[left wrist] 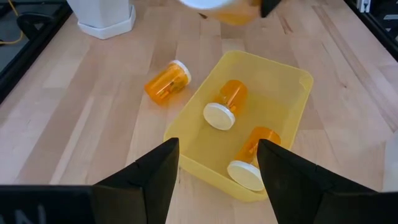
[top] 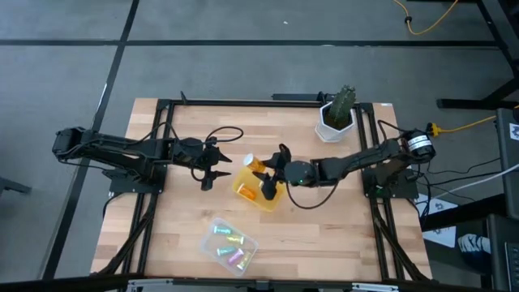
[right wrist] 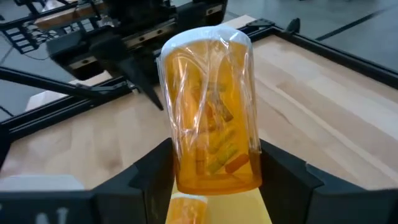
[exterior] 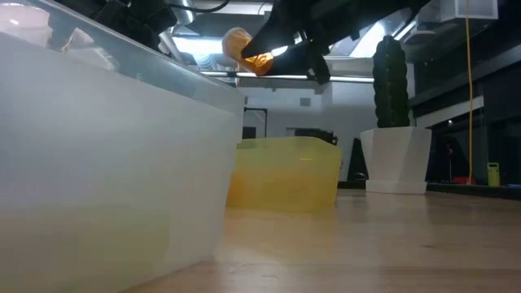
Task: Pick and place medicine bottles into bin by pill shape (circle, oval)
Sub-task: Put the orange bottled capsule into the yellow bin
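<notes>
My right gripper [top: 272, 177] is shut on a stubby orange bottle with a white cap [right wrist: 211, 106], which it holds above the yellow bin [top: 258, 195]; the bottle also shows in the low view [exterior: 248, 50]. Two orange bottles [left wrist: 225, 102] [left wrist: 252, 155] lie on their sides in the bin. A third orange bottle [left wrist: 166, 82] lies on its side on the table just beyond the bin's far side. My left gripper [left wrist: 217, 168] [top: 212, 172] is open and empty, left of the bin. Pastel vials [top: 229, 243] lie in a clear bin. My right gripper pinches the orange bottle's body near its base end [right wrist: 186, 177] between its two fingers [right wrist: 283, 177]. The white cap end [right wrist: 205, 38] points away from the gripper. The fingers come from the table's right, slanting down. The bottle is lifted clear above the yellow bin.
A white plant pot with a cactus [top: 336, 118] stands at the far right of the table. The clear bin [top: 209, 242] sits near the front edge and fills the low view's left [exterior: 106, 163]. Black cables [top: 223, 134] lie by the left arm.
</notes>
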